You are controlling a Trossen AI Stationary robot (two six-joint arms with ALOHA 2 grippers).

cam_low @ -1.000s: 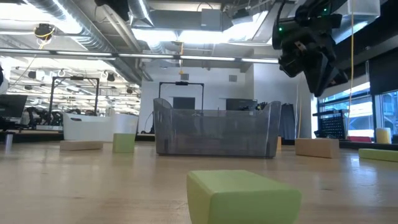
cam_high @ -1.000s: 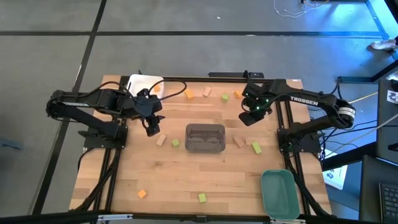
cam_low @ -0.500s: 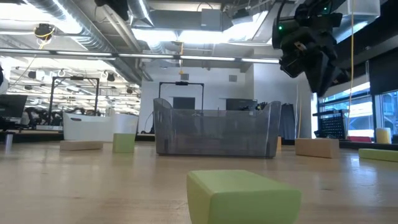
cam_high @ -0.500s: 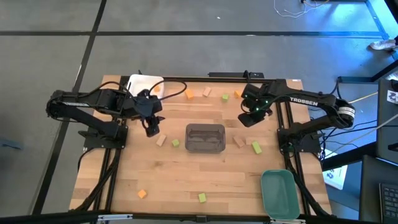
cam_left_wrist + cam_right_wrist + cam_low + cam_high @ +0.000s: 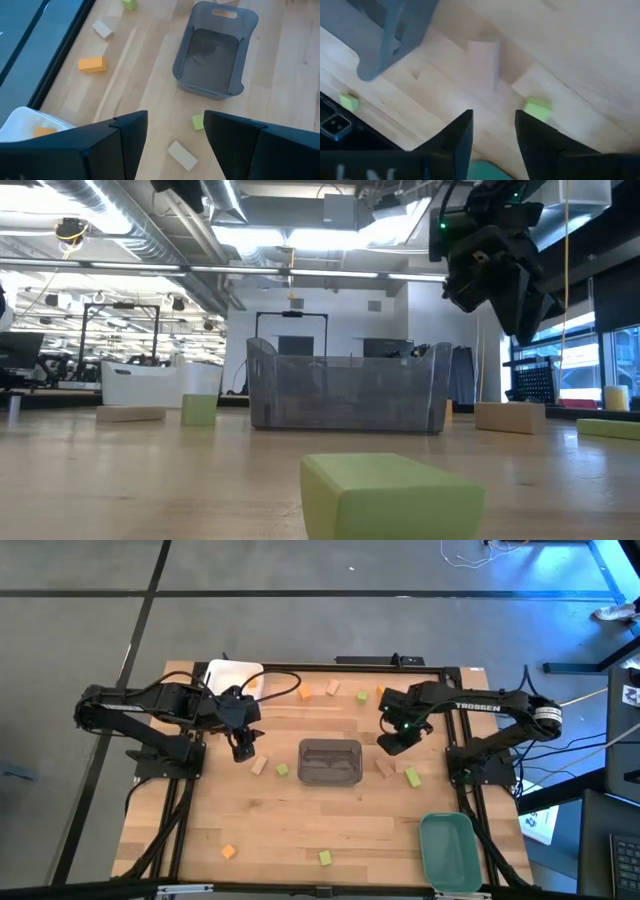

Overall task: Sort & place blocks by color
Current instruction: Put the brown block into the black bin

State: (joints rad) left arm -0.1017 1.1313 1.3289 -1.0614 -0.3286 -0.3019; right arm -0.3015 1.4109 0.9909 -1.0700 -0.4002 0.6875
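Wooden table (image 5: 200,830) strewn with blocks: right gripper (image 5: 391,743), fingers parted and empty, hovers over the tan block (image 5: 384,768) at the grey tray's (image 5: 330,762) three o'clock; left gripper (image 5: 243,749) open, empty.

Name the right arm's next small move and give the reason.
Probably lower the right claw onto the tan block beside the grey tray: its fingers stand open, nothing between them, with that block just ahead in the right wrist view.

A tray (image 5: 330,762) sits mid-worktop (image 5: 300,830), with blocks (image 5: 270,767) scattered on either side of it. Another tray (image 5: 232,675) lies at the far left corner, a third (image 5: 447,851) at the near right corner. Each hand hangs beside the middle tray: left hand (image 5: 242,750), right hand (image 5: 391,745).
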